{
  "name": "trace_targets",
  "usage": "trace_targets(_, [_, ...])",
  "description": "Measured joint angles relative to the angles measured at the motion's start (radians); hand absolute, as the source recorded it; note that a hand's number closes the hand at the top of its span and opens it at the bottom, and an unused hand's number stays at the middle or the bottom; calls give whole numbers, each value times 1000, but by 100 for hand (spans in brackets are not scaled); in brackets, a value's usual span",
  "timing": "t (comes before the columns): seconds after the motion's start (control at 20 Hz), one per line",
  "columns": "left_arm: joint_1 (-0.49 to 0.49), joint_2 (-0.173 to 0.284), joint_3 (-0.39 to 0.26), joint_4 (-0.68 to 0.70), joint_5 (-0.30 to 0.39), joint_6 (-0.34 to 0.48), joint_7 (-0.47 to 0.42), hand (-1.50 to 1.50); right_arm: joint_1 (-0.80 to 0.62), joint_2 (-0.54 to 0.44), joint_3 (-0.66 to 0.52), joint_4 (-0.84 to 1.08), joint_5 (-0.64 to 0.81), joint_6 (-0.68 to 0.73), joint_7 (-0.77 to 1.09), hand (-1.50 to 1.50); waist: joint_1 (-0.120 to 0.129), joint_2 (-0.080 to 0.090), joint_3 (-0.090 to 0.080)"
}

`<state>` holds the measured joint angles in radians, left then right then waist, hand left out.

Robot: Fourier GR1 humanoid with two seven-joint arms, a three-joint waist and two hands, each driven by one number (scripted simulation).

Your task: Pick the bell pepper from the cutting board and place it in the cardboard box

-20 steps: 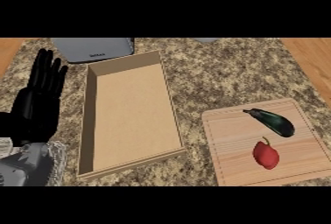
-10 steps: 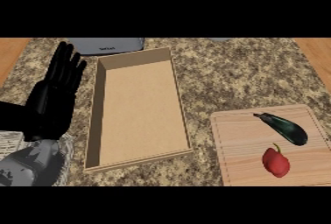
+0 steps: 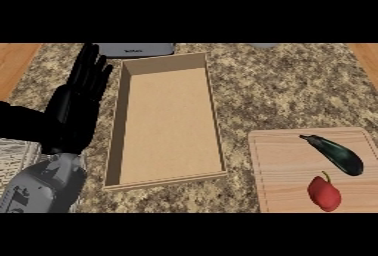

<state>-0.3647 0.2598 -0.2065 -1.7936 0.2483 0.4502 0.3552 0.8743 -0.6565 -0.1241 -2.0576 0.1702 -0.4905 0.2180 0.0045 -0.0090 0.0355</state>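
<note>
A red bell pepper [image 3: 324,193] lies on the wooden cutting board [image 3: 284,170] at the lower right, near the board's front edge. The open cardboard box [image 3: 166,120] stands in the middle of the counter, long side running away from me, with nothing inside. My left hand [image 3: 74,107] is at the left of the box, fingers straight and pointing up, holding nothing. No part of my right hand shows in the head view.
A dark eggplant [image 3: 334,153] lies on the board behind the pepper. A grey appliance [image 3: 136,49] sits at the counter's far edge behind the box. The granite counter [image 3: 280,85] stretches between box and board.
The view has shifted, so the box and the board sit further right, the board also lower. My left hand now stands nearer the box's left wall. The pepper and eggplant lie as before on the board.
</note>
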Motion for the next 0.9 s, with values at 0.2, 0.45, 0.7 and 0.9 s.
trace_targets(0.2, [1, -20, -3, 18, -16, -16, -1, 0, 22, -18, 24, -144, 39, 12, 137, -150, 16, 0, 3])
trace_targets(0.45, [8, -28, -1, 39, -40, -34, -4, 0, 39, -33, 56, -252, 121, 25, 312, -150, 28, 1, 6])
trace_targets(0.7, [26, -39, 9, 47, -53, -55, -17, 0, 3, -37, 86, -300, 175, 43, 475, -150, 37, 1, 7])
trace_targets(0.9, [79, -55, 15, 49, -62, -79, -41, 0, -67, -38, 126, -291, 197, 56, 561, -150, 47, 3, 2])
